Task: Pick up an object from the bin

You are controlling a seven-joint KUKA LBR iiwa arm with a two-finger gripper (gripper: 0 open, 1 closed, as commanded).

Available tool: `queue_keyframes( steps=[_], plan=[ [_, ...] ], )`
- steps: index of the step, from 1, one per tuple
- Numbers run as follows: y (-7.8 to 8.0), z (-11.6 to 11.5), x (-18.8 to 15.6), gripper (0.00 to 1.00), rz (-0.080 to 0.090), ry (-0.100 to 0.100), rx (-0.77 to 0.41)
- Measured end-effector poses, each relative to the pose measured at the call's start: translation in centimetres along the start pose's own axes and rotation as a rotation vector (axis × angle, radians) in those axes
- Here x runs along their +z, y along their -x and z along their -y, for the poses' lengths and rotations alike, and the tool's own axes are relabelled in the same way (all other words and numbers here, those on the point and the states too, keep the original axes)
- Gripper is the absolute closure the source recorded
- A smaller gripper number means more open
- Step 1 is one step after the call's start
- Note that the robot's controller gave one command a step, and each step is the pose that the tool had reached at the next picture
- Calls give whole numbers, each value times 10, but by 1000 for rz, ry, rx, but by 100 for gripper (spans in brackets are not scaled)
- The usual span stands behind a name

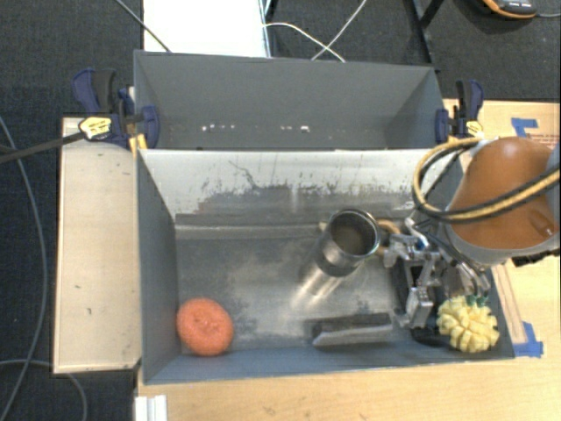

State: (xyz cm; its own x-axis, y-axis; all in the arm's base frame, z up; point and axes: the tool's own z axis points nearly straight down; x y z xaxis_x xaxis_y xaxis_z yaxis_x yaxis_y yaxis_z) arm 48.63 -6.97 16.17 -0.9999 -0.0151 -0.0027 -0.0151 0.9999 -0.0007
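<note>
My gripper (419, 303) hangs low in the bin's front right corner, under the orange wrist cover. Just to its right lies a yellow knobbly toy shaped like a pineapple (467, 324), close against the gripper. A dark grey flat bar (352, 331) lies on the floor to the left of the gripper, near the front wall. A shiny metal cup (347, 242) stands upright behind and left of the gripper.
An orange-red round scrubber ball (205, 326) sits in the front left corner. The arm and its cables cover the bin's right side. Bare floor stretches between the ball and the cup.
</note>
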Motion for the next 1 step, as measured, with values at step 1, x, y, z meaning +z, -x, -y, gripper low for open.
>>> queue_keyframes(
  steps=[1],
  plan=[
    [0,0,0,100,0,0,-1]
  ],
)
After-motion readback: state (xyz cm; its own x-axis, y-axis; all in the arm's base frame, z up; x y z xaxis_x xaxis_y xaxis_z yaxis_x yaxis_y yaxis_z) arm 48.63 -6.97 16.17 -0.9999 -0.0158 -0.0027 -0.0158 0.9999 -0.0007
